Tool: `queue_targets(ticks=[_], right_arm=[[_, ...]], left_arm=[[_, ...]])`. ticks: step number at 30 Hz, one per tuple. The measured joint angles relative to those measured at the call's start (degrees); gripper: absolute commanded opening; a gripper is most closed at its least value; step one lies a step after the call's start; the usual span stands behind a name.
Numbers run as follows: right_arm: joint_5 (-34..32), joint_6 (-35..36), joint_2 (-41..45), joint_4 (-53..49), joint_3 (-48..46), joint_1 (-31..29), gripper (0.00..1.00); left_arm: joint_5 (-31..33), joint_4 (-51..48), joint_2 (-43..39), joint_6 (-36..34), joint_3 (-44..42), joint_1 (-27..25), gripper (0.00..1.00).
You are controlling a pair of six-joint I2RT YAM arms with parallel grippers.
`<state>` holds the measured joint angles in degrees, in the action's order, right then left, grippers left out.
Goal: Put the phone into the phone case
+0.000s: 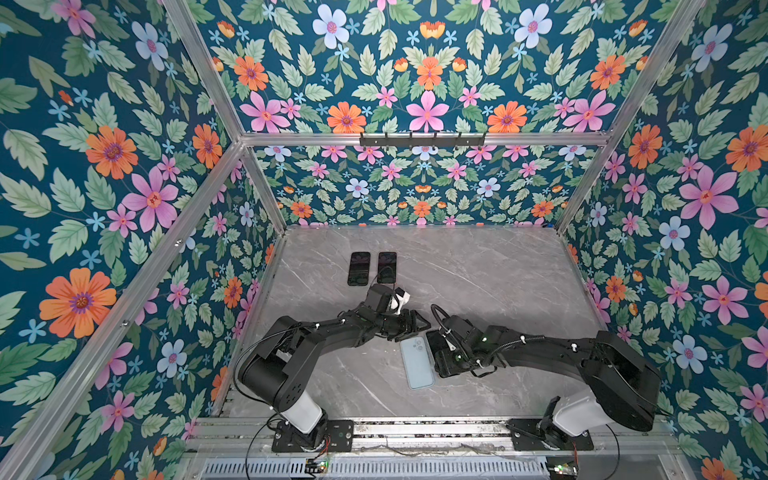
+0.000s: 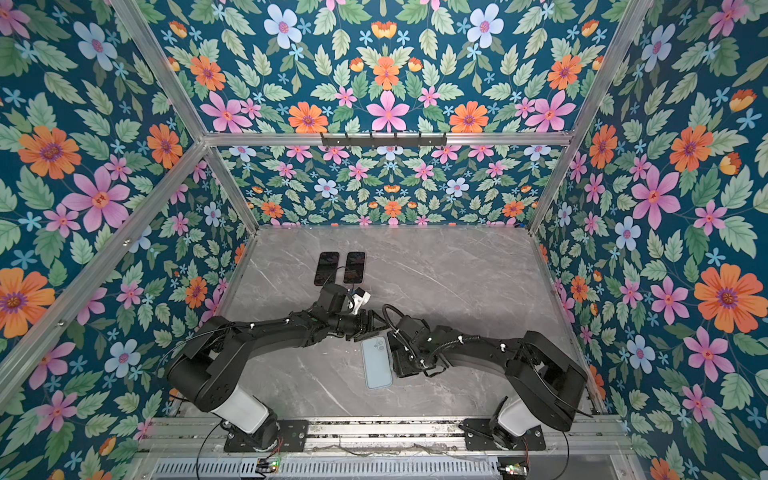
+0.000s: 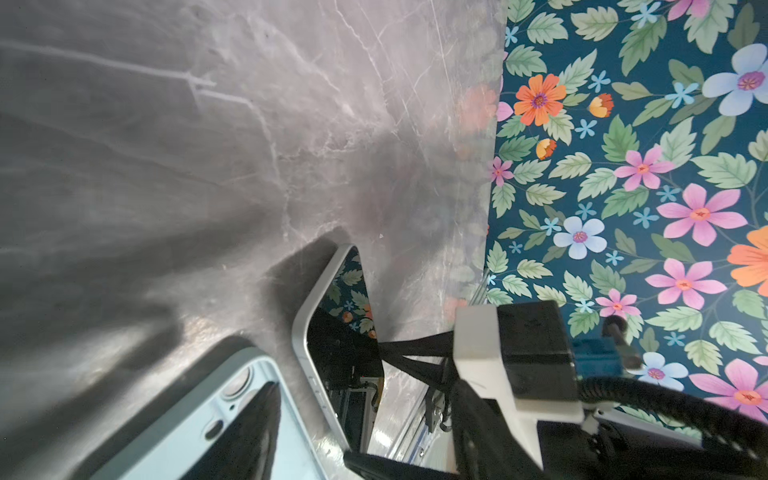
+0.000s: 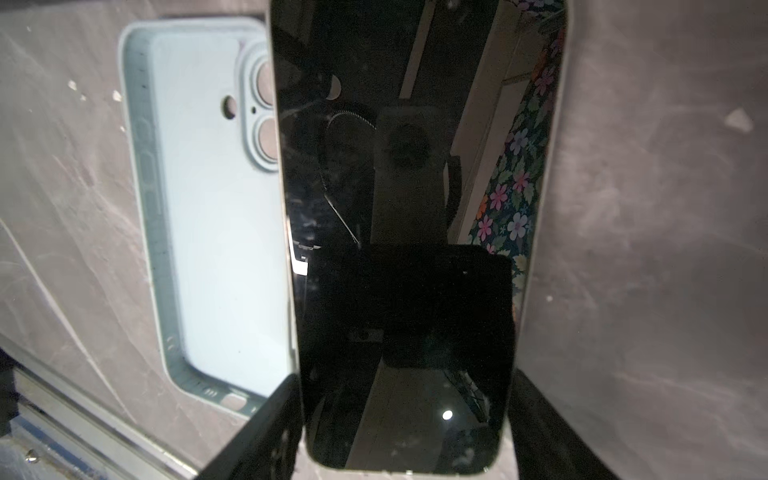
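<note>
— What's nearest?
— The pale blue soft phone case (image 1: 417, 365), lying open side up on the grey marble table (image 1: 478, 270).
— And the phone?
— The black-screened, pale-edged phone (image 4: 407, 166) stands tilted just beside the case, clamped by its long edges in the right gripper (image 4: 405, 386).
— The left gripper (image 1: 417, 327)?
— Over the case's camera end, jaws apart, gripping nothing. Beyond it, a pair of black-screened phones (image 1: 359, 269) lies flat.

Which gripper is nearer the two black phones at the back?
Left. The left gripper is nearer the black phones, at the light blue case's camera end; right gripper farther, beside it, holding another phone.
</note>
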<state>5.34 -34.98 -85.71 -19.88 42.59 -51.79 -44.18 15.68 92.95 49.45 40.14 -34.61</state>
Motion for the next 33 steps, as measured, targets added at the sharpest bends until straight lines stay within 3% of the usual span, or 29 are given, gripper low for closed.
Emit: queue_targets(ticks=[23,33], right_arm=[[-1.92,-1.05,2.84,2.01,-1.92,0.37,0.44],[-2.34,-1.05,1.86,2.08,-0.98,0.35,0.44]], left_arm=[[-3.17,4.17,10.84,0.98,4.31,0.22,0.58],[-5.4,11.26,12.17,3.26,2.12,0.22,0.4]])
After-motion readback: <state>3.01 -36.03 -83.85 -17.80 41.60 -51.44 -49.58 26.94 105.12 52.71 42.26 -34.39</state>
